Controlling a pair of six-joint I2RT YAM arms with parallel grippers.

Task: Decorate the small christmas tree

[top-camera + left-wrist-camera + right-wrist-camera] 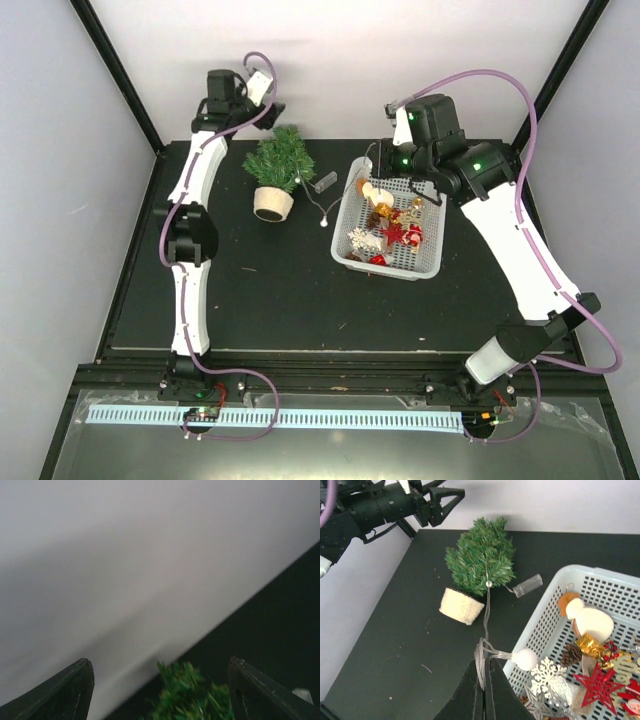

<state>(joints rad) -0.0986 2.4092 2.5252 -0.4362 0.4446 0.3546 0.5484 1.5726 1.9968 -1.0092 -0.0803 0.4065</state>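
The small christmas tree [279, 163] lies on its side, its beige base [273, 203] toward the front, at the back left of the black table; it also shows in the right wrist view [481, 557]. My right gripper [484, 674] is shut on the clear wire of a light string [485, 611], which runs up to the tree. A white ball bulb [525, 659] hangs just beside the fingers, by the white basket's left rim [546, 614]. My left gripper [160, 662] is open and empty above and behind the tree top [190, 696], near the back wall.
The white basket [345, 205] to the right of the tree holds several ornaments, among them a red star [598, 685] and a white snowflake [546, 672]. The string's clear battery box [527, 586] lies between the tree and the basket. White walls close the back and sides.
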